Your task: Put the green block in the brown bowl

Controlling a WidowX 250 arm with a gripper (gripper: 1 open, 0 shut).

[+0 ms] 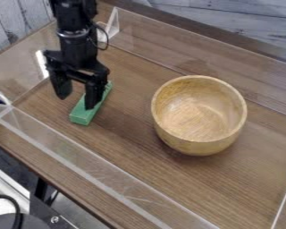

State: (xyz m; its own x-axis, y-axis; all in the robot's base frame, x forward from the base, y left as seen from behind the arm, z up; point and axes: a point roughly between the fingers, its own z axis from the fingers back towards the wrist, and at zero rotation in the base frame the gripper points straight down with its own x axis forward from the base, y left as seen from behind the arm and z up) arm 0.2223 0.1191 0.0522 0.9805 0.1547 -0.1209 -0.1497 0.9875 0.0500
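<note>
The green block lies flat on the wooden table, left of centre, its long side running toward the back. My black gripper points straight down over the block's far end, open, with the right finger over the block, the left finger off to its left and the near end showing below. I cannot tell whether the fingertips touch it. The brown bowl stands upright and empty to the right, a hand's width from the block.
A clear plastic wall runs along the table's front and left edges. A second clear panel rises along the back. Bare wood lies between the block, the bowl and the front wall.
</note>
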